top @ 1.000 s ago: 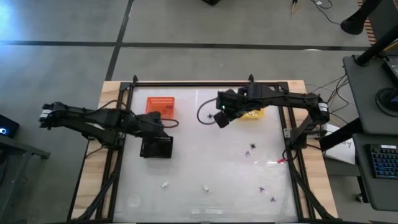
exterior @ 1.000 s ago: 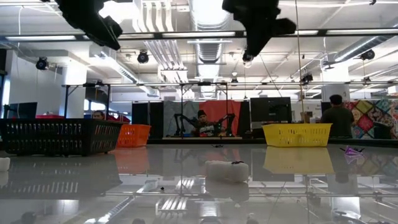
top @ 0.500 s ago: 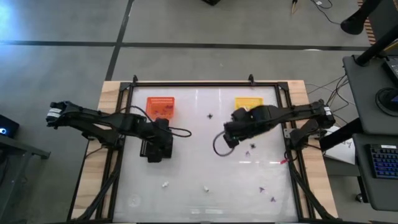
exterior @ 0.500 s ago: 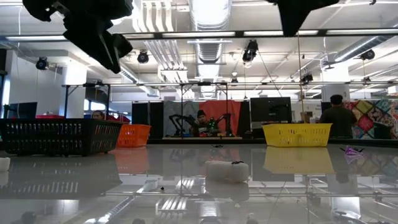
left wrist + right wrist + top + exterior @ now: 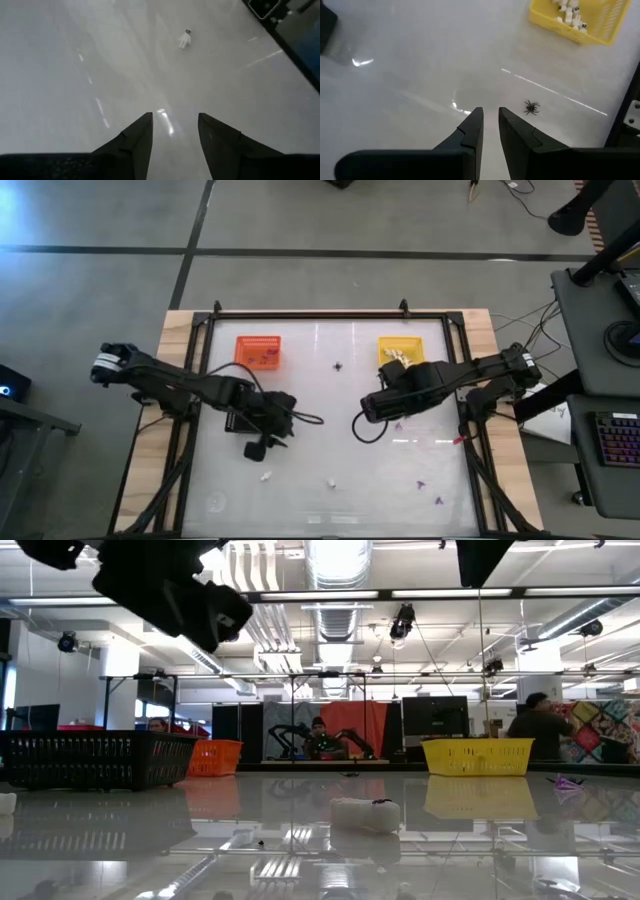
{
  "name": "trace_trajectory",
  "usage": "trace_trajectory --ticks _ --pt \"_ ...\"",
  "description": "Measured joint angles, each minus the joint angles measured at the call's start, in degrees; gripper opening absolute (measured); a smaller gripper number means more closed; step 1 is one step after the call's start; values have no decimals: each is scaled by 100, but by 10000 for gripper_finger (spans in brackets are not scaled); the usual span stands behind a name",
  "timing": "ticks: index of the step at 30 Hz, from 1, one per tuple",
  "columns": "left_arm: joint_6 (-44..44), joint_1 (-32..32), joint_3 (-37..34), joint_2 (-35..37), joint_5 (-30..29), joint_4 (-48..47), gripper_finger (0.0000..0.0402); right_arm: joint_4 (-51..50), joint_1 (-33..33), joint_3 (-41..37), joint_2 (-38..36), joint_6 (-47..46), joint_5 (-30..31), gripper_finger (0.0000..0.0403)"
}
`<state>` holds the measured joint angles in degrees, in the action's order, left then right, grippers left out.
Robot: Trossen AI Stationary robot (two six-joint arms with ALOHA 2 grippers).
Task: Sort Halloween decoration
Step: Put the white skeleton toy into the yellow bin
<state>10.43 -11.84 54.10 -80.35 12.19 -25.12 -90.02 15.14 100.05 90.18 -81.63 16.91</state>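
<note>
The left hand (image 5: 256, 450) hangs over the counter (image 5: 310, 410) with its fingers apart and empty, and a whitish trinket (image 5: 184, 39) lies straight ahead of it, nearer to this arm than to the other. The right hand (image 5: 490, 131) is nearly closed on nothing, a dark spider (image 5: 532, 107) just beside it short of the yellow basket (image 5: 592, 22). The trinket's long axis is too small to make out.

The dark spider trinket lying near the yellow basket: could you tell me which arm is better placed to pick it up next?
Right. The right gripper hovers beside the spider; the left gripper faces a whitish trinket.
</note>
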Motion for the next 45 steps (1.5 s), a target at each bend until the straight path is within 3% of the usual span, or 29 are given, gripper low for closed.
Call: trace_trajectory --ticks 14,26,45 --pt "680 -23 1559 -1683 -114 -80 142 -5 -16 0 -647 -551 1258 54" --pt "955 -235 2282 -2785 20 -197 142 0 -16 2 -678 -293 1327 54" --pt "1279 -513 3302 -3939 533 -196 142 1 -66 2 -655 -67 1471 54"
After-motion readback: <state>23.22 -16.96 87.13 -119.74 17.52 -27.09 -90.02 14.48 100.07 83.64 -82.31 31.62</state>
